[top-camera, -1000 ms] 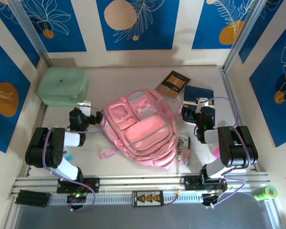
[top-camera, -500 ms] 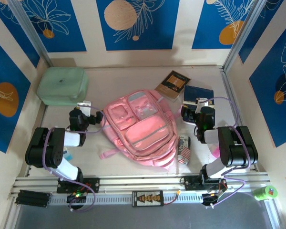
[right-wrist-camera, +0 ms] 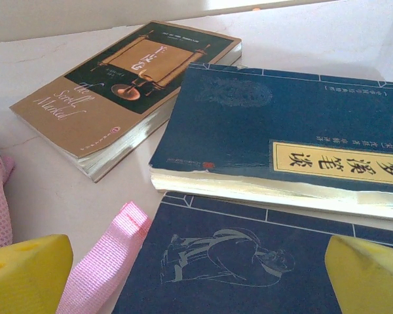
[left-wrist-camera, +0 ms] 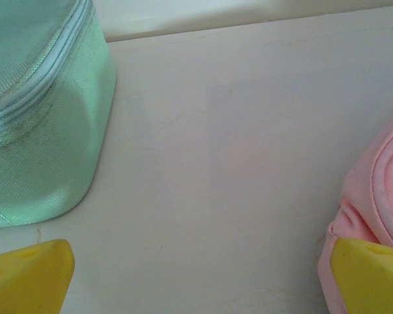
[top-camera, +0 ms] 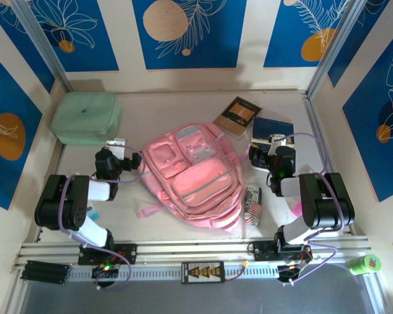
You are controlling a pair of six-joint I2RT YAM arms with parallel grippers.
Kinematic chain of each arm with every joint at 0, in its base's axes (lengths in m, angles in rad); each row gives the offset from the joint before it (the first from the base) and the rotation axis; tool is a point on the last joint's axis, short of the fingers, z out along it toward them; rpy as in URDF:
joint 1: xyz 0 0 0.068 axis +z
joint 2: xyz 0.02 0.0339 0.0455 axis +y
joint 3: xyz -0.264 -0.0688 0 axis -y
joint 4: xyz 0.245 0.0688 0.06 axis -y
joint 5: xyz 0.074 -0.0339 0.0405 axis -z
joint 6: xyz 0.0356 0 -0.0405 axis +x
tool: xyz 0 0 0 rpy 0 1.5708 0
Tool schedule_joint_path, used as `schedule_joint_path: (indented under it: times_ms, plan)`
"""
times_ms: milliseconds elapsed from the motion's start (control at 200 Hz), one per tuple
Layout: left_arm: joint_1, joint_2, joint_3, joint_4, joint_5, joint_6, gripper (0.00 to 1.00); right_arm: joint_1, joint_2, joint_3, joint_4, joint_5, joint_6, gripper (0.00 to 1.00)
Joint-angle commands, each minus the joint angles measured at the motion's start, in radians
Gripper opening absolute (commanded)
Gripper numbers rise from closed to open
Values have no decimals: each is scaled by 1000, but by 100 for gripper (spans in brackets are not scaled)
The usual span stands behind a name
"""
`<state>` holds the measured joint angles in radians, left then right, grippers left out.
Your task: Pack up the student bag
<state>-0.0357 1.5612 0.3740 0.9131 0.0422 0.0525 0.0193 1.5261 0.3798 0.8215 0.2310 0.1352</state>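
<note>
With the bag (top-camera: 193, 176) flat at mid-tabletop, left gripper (left-wrist-camera: 196, 278) released, empty, between it and the case (top-camera: 86, 116) near the far-left corner, right gripper (right-wrist-camera: 196, 275) likewise released, empty, over books (right-wrist-camera: 249, 137) toward the far-right corner.

The student bag (top-camera: 190, 173) is soft cloth, the mint case (left-wrist-camera: 39, 144) woven fabric, the table (left-wrist-camera: 236, 163) smooth, matt.

Mint case (top-camera: 86, 118) at ten o'clock on the table (top-camera: 157, 108); brown book (top-camera: 237, 115) at one, blue books (top-camera: 272, 127) at two, a can (top-camera: 252, 205) at five.
</note>
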Motion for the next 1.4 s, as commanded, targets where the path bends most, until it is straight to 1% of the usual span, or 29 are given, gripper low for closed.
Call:
schedule_joint_path:
  times_ms: [0,95,180,230,275,315,355,395,410,465,570,690,790,880,940,990,1080,1155,1280,1395]
  plan:
    - [-3,-25,-17,45,-27,-22,100,1,-33,33,-27,-14,-7,99]
    - [-3,-116,-29,-11,-44,-25,100,24,-113,72,-154,-8,-36,99]
    - [-3,-219,-14,-125,-75,-35,100,47,-177,104,-250,48,-43,99]
    - [-3,-276,3,-206,-120,-58,100,61,-215,134,-330,77,-25,99]
    - [-3,-320,21,-275,-179,-118,100,69,-247,174,-416,86,15,99]
    - [-3,-355,50,-352,-235,-206,100,73,-263,216,-504,88,69,99]
    - [-3,-387,95,-465,-251,-289,99,77,-271,265,-601,85,133,99]
    - [-2,-409,148,-586,-214,-338,100,79,-265,315,-690,69,186,99]
    - [-3,-415,170,-624,-185,-347,100,81,-260,331,-716,63,203,99]
    - [-2,-428,225,-722,-106,-396,100,85,-230,391,-810,21,244,99]
    - [-4,-453,270,-814,-30,-517,100,122,-149,506,-959,-7,296,99]
    - [-5,-482,303,-905,85,-582,100,191,-48,640,-1091,-56,325,99]
    - [-25,-493,321,-970,170,-672,100,263,27,722,-1147,-88,330,99]
    - [-82,-499,317,-1011,209,-770,100,319,81,772,-1172,-110,351,99]
    - [-148,-501,307,-1026,211,-838,100,344,111,797,-1187,-159,367,99]
    - [-208,-497,300,-1016,214,-884,100,362,137,815,-1205,-173,379,98]
    - [-335,-474,316,-1034,157,-931,100,388,159,812,-1220,-174,402,94]
    - [-406,-432,339,-1040,140,-968,100,400,154,782,-1214,-170,418,94]
    - [-476,-350,358,-1014,138,-1020,100,403,142,742,-1228,-164,443,93]
    - [-489,-249,363,-946,184,-1023,100,400,135,701,-1210,-187,454,93]
